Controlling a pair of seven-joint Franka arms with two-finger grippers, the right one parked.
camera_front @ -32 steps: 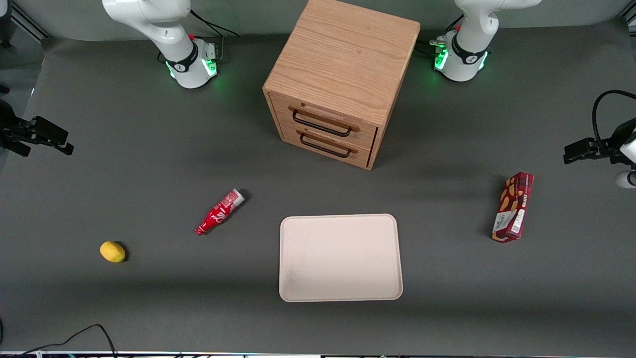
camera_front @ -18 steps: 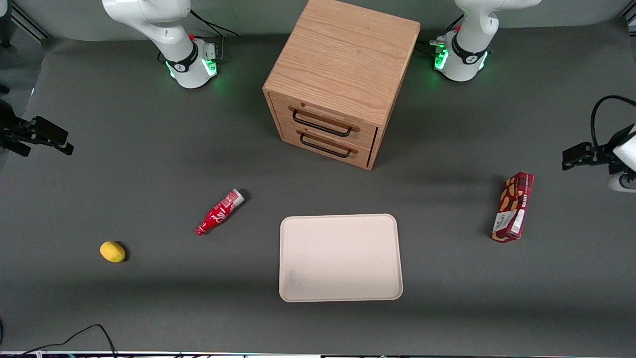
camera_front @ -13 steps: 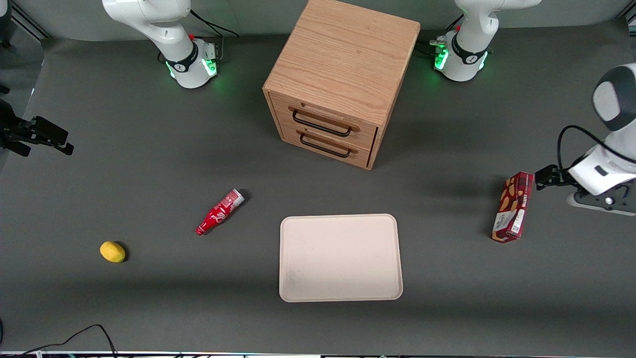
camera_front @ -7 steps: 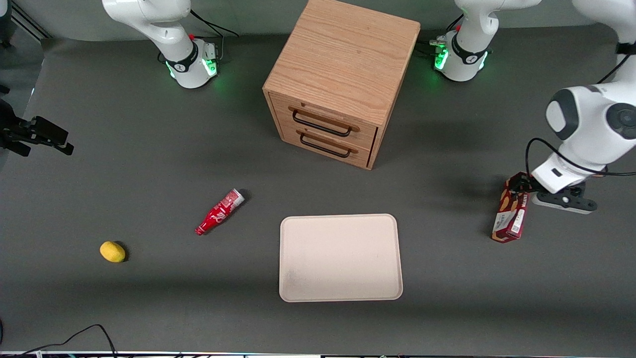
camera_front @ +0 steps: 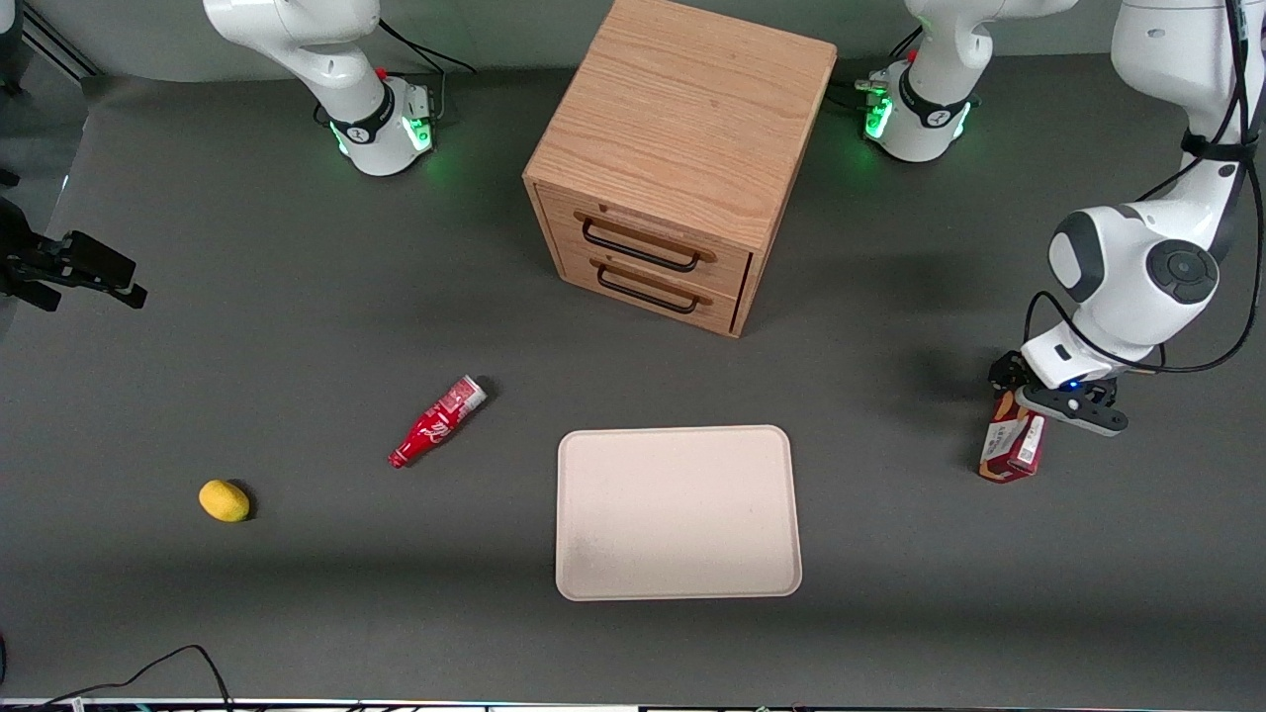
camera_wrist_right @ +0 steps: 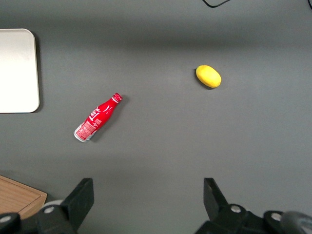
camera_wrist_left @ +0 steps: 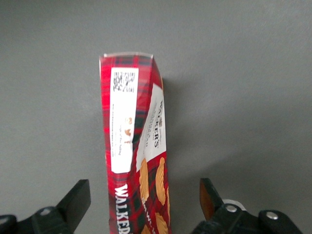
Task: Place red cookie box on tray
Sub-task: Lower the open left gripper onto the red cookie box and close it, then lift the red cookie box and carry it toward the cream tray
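Note:
The red cookie box [camera_front: 1011, 450] lies flat on the grey table toward the working arm's end, its long side running toward the front camera. My left gripper [camera_front: 1031, 394] hangs over the box's half farther from the camera and hides it in the front view. In the left wrist view the box [camera_wrist_left: 131, 146] runs between the two black fingers [camera_wrist_left: 78, 201], which stand wide apart with a clear gap on each side; the gripper [camera_wrist_left: 143, 200] is open and touches nothing. The pale beige tray [camera_front: 678, 512] lies bare near the table's middle, well away from the box.
A wooden two-drawer cabinet [camera_front: 682, 158] stands farther from the camera than the tray. A small red bottle [camera_front: 436, 422] and a yellow lemon [camera_front: 224, 500] lie toward the parked arm's end. A black cable [camera_front: 148, 667] curls at the table's near edge.
The left arm has swung in from the table's end and come down over the red cookie box, now covering its farther half. The box, tray and other items have not moved.

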